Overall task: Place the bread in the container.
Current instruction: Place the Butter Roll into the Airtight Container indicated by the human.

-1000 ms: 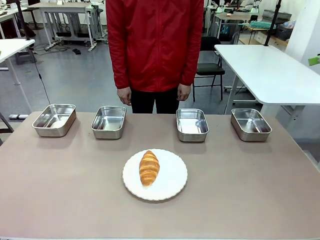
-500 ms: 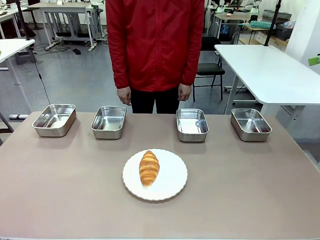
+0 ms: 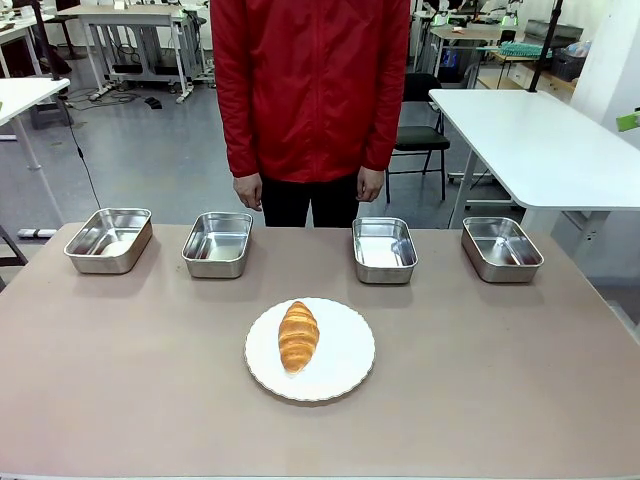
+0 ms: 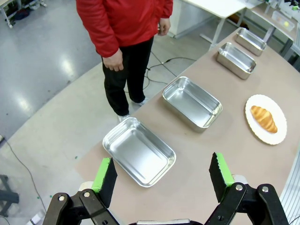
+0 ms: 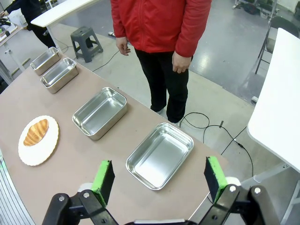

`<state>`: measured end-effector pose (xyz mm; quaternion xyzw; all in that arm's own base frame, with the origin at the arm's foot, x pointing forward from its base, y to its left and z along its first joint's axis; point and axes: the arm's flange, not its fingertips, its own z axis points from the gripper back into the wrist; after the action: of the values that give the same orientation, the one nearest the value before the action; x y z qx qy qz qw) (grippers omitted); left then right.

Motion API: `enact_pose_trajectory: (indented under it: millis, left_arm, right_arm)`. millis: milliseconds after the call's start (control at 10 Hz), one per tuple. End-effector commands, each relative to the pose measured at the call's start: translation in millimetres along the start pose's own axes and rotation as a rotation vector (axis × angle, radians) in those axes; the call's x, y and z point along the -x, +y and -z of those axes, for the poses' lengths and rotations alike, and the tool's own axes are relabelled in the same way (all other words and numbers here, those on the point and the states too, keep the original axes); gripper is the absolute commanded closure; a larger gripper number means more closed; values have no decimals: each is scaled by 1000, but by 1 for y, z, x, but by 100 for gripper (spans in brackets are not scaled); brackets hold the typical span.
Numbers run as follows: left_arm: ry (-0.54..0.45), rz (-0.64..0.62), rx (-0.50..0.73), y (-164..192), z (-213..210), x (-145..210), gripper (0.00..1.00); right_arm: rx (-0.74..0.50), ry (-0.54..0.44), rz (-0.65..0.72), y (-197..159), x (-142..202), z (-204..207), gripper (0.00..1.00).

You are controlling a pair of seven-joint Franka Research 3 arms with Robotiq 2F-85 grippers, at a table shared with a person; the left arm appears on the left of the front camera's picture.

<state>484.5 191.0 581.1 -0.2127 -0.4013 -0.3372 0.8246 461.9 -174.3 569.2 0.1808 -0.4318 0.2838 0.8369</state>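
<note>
The left gripper (image 4: 162, 172) has its jaws spread wide with nothing between the green pads. Its black linkage is cut off by the bottom edge of the left wrist view. Below and just beyond the gap between the jaws lies the leftmost container (image 4: 139, 151), with only bare steel showing inside it. The second container (image 4: 192, 102) sits farther out along the table (image 4: 225, 140). The bread (image 4: 263, 118) lies well off past the pad on the picture's right, on a round white plate (image 4: 275, 136), not in any pan.

The right gripper (image 5: 158, 174) is also open wide and holds nothing, and its base is likewise cropped. The rightmost container (image 5: 161, 154) lies below its gap, and the third container (image 5: 100, 112) is farther off toward the pad on the picture's left.

Seen from the front, a pale patch shows inside the leftmost pan and a glint inside the rightmost; whether either is a reflection or a thing cannot be told. A person in a red jacket (image 3: 310, 90) stands at the far edge, cut off below the shoulders, with both hands hanging beside the hips, one hand (image 3: 248, 190) partly tucked under its cuff.
</note>
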Motion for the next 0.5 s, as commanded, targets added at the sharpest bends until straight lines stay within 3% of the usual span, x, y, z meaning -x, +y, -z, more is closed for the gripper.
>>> enact_pose_trajectory:
  millis: [0, 400]
  left_arm:
    - [-11, 9, 10, 0, -1, 1, 0]
    - [-11, 9, 10, 0, -1, 1, 0]
  right_arm:
    - [-2, -4, -3, 1, -1, 0, 0]
    - [-2, -4, -3, 1, -1, 0, 0]
